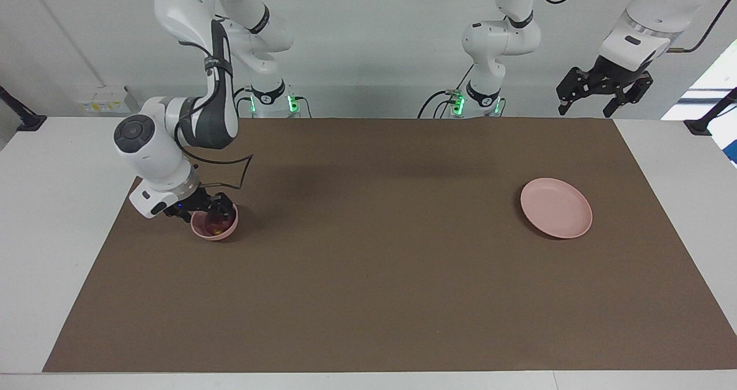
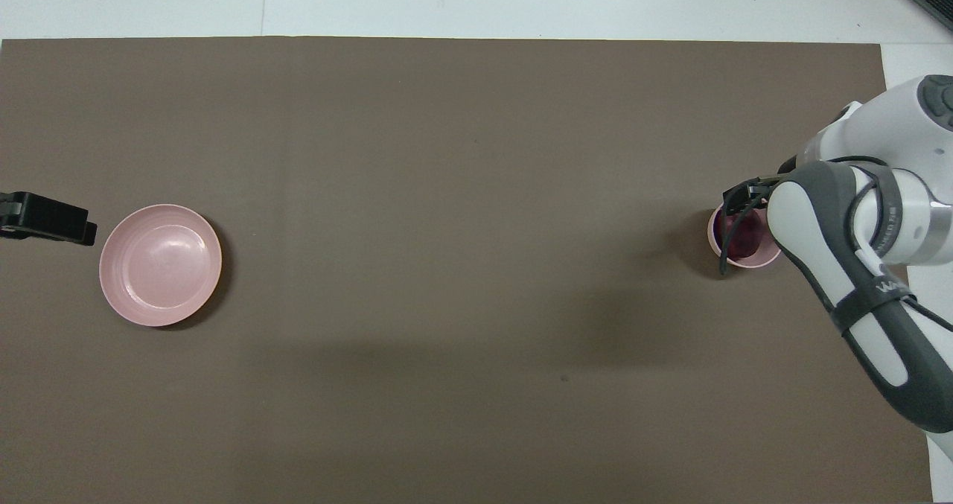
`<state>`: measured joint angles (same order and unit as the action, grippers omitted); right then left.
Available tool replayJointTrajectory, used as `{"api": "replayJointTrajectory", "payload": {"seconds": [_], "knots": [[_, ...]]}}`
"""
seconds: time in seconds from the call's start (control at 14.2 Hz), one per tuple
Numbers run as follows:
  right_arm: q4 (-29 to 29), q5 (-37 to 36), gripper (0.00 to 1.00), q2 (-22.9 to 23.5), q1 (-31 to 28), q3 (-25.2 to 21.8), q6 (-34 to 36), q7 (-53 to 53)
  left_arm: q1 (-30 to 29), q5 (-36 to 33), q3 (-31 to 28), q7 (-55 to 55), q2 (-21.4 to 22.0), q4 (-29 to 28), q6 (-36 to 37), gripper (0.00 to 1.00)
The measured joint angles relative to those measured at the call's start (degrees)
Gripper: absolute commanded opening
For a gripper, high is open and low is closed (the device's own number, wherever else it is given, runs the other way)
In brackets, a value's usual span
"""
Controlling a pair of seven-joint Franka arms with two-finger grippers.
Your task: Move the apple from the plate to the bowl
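Reaching into the bowl [image 1: 214, 225], the right hand [image 1: 215, 211] sits over the apple [image 1: 216, 226] lying inside; its grip cannot be told. The plate [image 1: 556, 207] lies bare toward the left arm's end of the surface [image 1: 380, 252]. The left hand [image 1: 604, 90] waits raised, fingers spread, holding nothing.

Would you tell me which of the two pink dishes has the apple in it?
The small deep pink bowl under the right gripper holds the dark red apple; the flat pink plate is bare.

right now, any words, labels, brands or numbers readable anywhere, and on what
None can be read for certain.
Right arm: pale lettering on its dark band, too small and slanted to make out.
Plate, bowl, apple and brown mat: no writing.
Both grippers, right and left: no legible marking.
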<state>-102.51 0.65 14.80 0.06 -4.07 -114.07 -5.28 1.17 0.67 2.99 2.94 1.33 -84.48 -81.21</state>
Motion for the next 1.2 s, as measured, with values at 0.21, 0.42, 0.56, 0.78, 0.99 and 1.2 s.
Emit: {"api": "replayJointTrajectory", "payload": {"seconds": [0.21, 0.42, 0.56, 0.78, 0.99, 1.2], "knots": [[0.47, -0.99, 1.00, -3.67, 1.25, 0.06, 3.92, 4.23, 0.00, 0.00, 0.00, 0.00, 0.00, 0.00, 0.00, 1.00], [1.01, -2.15, 1.00, -6.75, 2.80, 0.17, 7.19, 7.52, 0.00, 0.00, 0.00, 0.00, 0.00, 0.00, 0.00, 1.00], [2.34, -2.16, 1.00, -8.93, 2.85, 0.21, 10.49, 7.84, 0.00, 0.00, 0.00, 0.00, 0.00, 0.00, 0.00, 1.00], [5.47, -2.18, 1.00, -12.29, 2.76, 0.20, 16.60, 7.84, 0.00, 0.00, 0.00, 0.00, 0.00, 0.00, 0.00, 1.00], [9.50, -2.22, 1.00, -15.08, 2.69, 0.19, 23.99, 7.84, 0.00, 0.00, 0.00, 0.00, 0.00, 0.00, 0.00, 1.00], [14.45, -2.24, 1.00, -16.02, 2.48, -0.08, 30.63, 7.76, 0.00, 0.00, 0.00, 0.00, 0.00, 0.00, 0.45, 1.00]]}}
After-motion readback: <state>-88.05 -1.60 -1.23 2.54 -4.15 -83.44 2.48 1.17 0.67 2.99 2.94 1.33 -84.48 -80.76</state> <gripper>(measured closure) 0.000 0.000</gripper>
